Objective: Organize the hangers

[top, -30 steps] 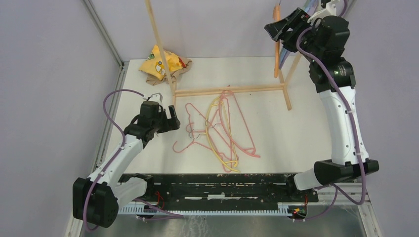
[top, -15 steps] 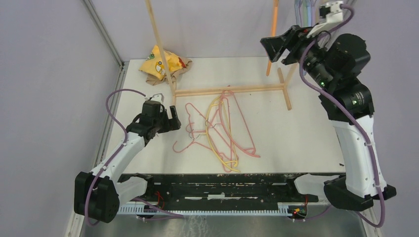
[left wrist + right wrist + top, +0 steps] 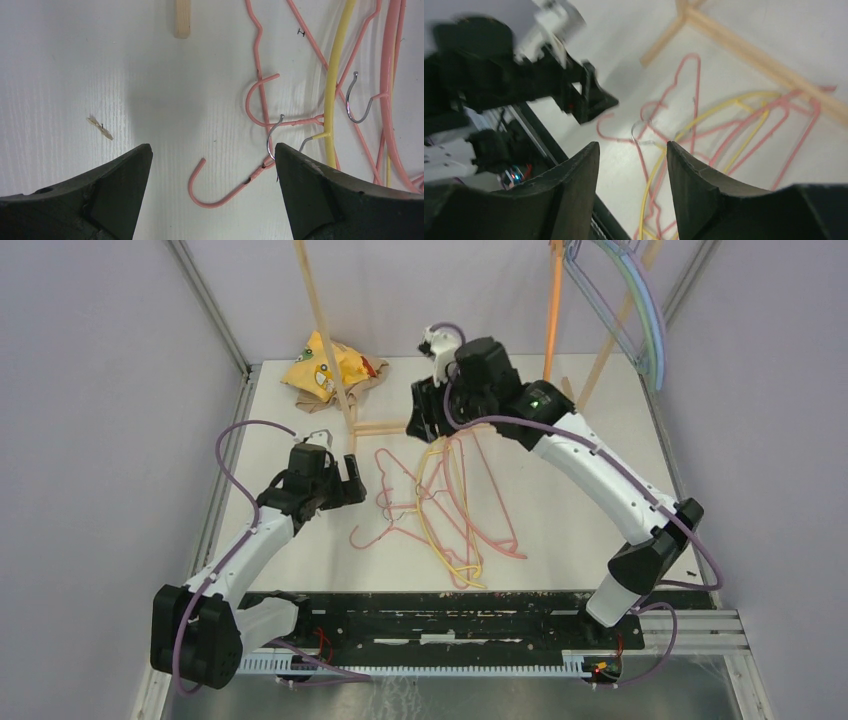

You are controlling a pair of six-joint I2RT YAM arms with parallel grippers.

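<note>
A tangle of pink hangers (image 3: pixel 470 490) and yellow hangers (image 3: pixel 440 530) lies on the white table. An orange hanger (image 3: pixel 553 310) and light blue and lavender hangers (image 3: pixel 640 310) hang at the top right. My left gripper (image 3: pixel 345 480) is open and empty at the pile's left edge. In the left wrist view a pink hook (image 3: pixel 220 192) lies on the table between the open left gripper's (image 3: pixel 212 160) fingertips, with a yellow hanger (image 3: pixel 332 85) to its right. My right gripper (image 3: pixel 425 420) is open and empty above the pile's far end. Its wrist view (image 3: pixel 631 150) looks down on pink hangers (image 3: pixel 684 85).
A light wooden rack frame has its base bar (image 3: pixel 460 423) on the table behind the pile and a slanted post (image 3: pixel 320 320). A yellow printed cloth (image 3: pixel 330 365) lies at the back left. A black rail (image 3: pixel 430 615) runs along the near edge.
My right arm has swung from the hanging orange hanger at the top right down and left to the far end of the pile. The left arm has barely moved.
</note>
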